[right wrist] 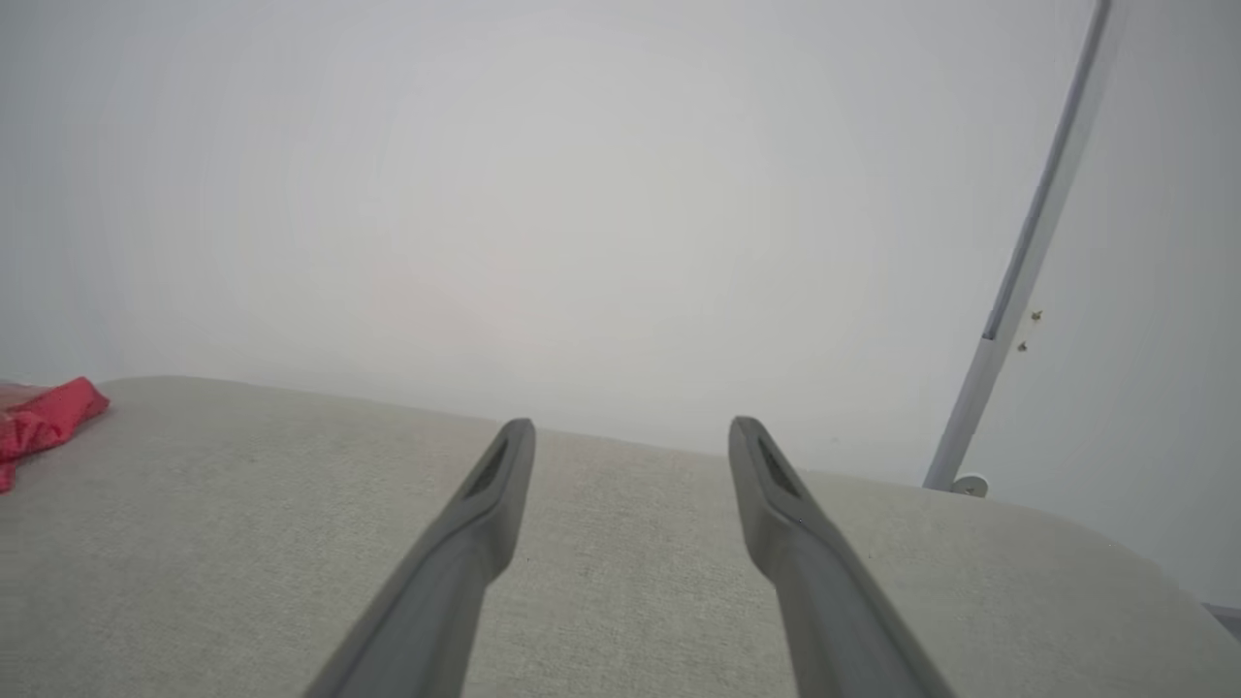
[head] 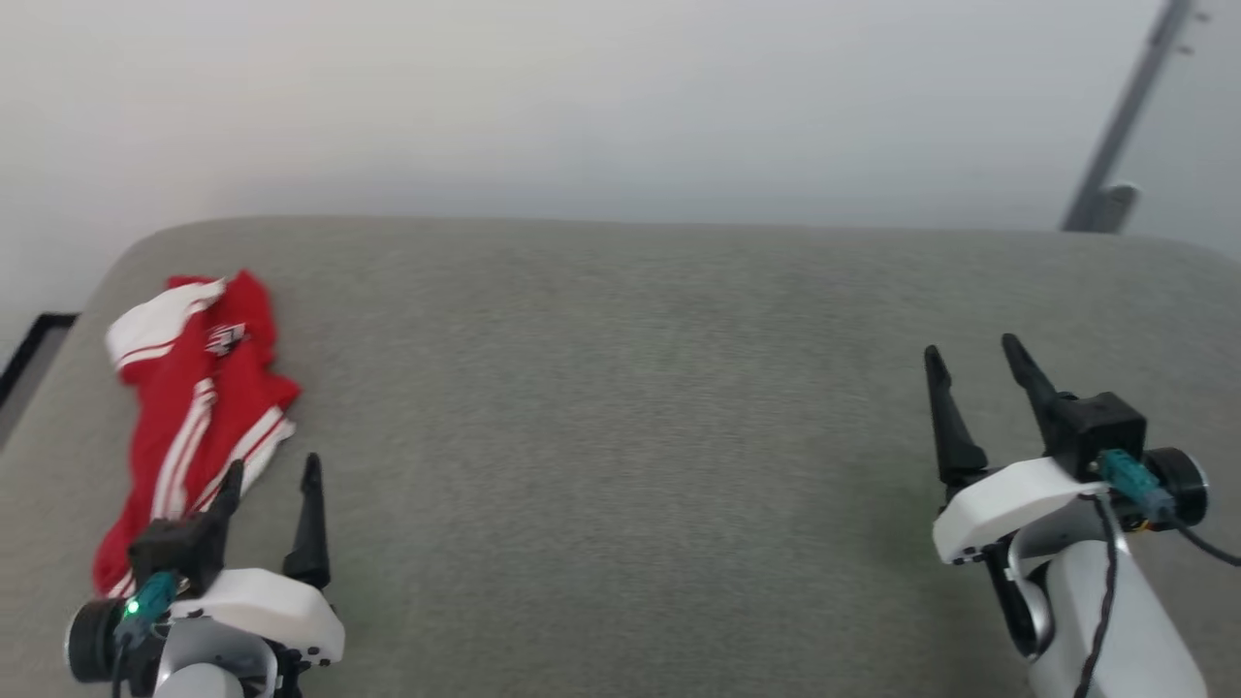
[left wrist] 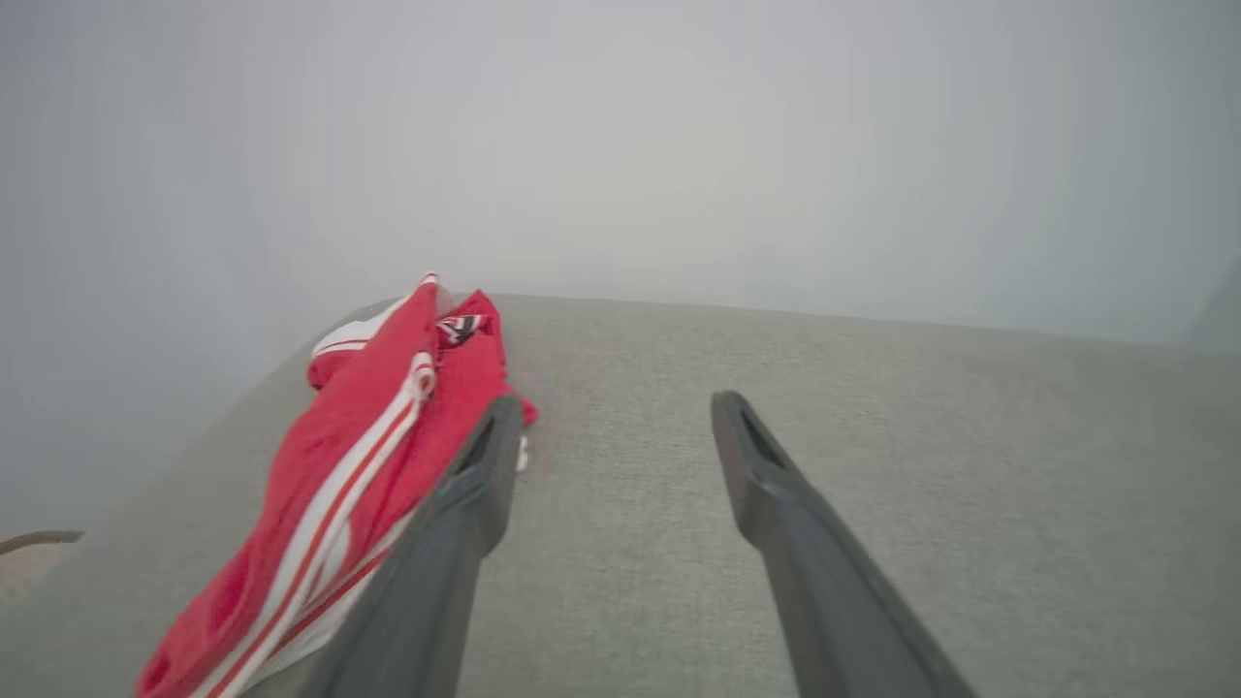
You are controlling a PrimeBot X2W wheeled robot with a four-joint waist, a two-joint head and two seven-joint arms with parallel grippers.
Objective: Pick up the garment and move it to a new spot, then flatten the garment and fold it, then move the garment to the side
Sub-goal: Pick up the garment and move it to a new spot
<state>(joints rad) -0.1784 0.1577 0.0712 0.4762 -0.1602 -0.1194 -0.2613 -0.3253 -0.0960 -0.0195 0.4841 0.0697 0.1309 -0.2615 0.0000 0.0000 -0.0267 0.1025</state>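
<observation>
A grey table top [head: 620, 436] spans the lower frame, a white wall [head: 582, 97] rises above, and a grey pole [head: 1122, 116] slants at upper right.

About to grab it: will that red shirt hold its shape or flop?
Likely floppy: the shirt lies bunched in soft folds, so it should drape from one pinch. Probably light, being thin cloth. Pushed on the grey table top, it may bunch rather than slide.

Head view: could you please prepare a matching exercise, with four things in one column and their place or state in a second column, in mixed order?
Things:
1. garment
2. left pincer
3. right pincer
4. grey pole

Place or state:
a. open, lower right
b. bunched, far left
c. slanted, upper right
d. open, lower left beside the garment

Pairs: 1-b, 2-d, 3-a, 4-c
</observation>
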